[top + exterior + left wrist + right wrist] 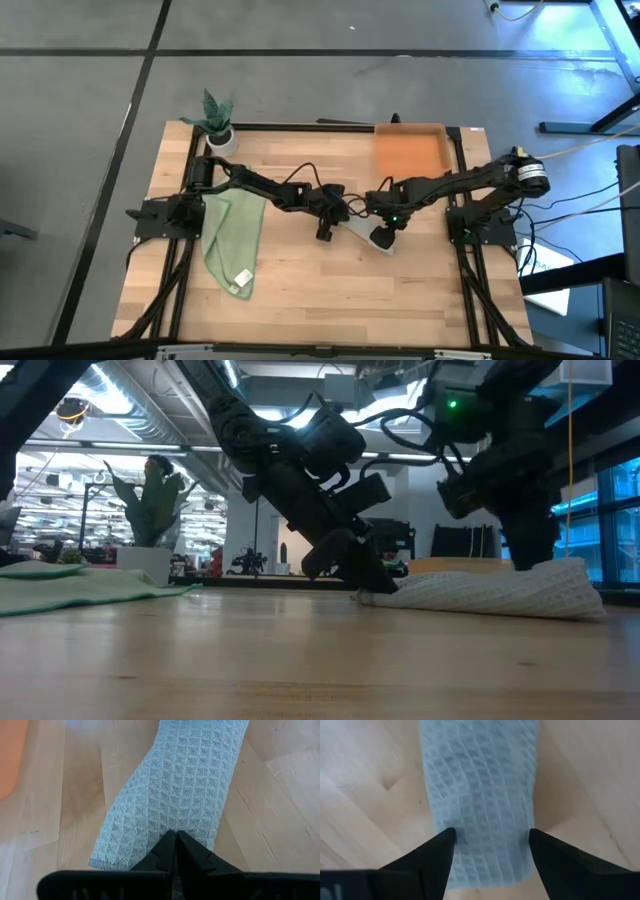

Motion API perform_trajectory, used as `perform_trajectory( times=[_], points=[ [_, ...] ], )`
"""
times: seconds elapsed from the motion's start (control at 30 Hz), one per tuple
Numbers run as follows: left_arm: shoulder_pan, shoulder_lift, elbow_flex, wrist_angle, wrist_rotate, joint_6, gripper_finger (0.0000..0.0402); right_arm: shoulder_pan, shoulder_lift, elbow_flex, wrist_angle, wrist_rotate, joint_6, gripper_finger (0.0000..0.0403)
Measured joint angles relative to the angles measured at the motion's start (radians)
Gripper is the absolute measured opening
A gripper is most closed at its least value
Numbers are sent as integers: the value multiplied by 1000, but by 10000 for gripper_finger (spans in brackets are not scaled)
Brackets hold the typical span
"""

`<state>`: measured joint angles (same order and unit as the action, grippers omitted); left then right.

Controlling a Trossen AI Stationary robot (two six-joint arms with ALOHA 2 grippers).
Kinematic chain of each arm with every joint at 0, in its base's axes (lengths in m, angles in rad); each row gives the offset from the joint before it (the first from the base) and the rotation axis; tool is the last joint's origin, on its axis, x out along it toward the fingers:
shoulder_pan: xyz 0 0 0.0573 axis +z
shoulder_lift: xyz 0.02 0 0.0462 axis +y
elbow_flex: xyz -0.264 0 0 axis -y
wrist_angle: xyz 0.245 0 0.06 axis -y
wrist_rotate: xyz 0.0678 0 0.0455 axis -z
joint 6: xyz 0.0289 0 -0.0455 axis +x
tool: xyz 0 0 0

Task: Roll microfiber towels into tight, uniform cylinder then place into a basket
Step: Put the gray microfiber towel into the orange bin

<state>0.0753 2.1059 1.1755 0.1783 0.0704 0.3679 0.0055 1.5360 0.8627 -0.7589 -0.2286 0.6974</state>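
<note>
Near the middle of the tabletop (pixel 300 290), the grey towel (pixel 175 795) is worked from both ends. Its one end is met by the left pincer (pixel 176 851), whose fingers are pressed together. Its other end is straddled by the right pincer (pixel 491 845), fingers set wide apart. The green towel (pixel 232 235) lies flat at the left. The orange basket (pixel 408 152) sits at the far edge.

We see both arms reaching in to mid-frame in the high view, wrists angled down. Our left gripper (pixel 175 851) has its fingers pressed together, just left of centre. Our right gripper (pixel 491 851), just right of centre, spreads its fingers wide.
</note>
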Motion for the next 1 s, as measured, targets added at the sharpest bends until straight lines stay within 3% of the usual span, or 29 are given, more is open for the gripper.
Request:
perform_trajectory(
  times=[0.2, 0.4, 1.0],
  points=[
    [11, 0, 0, 1, 11, 0, 14, 0, 46, 0, 56, -7, -49, 259],
    [20, 0, 0, 2, 16, -1, 14, 0, 73, 0, 85, -86, -55, 259],
    [23, 1, 0, 2, 27, -2, 14, 20, 155, 3, 160, -91, -46, 258]
  ],
)
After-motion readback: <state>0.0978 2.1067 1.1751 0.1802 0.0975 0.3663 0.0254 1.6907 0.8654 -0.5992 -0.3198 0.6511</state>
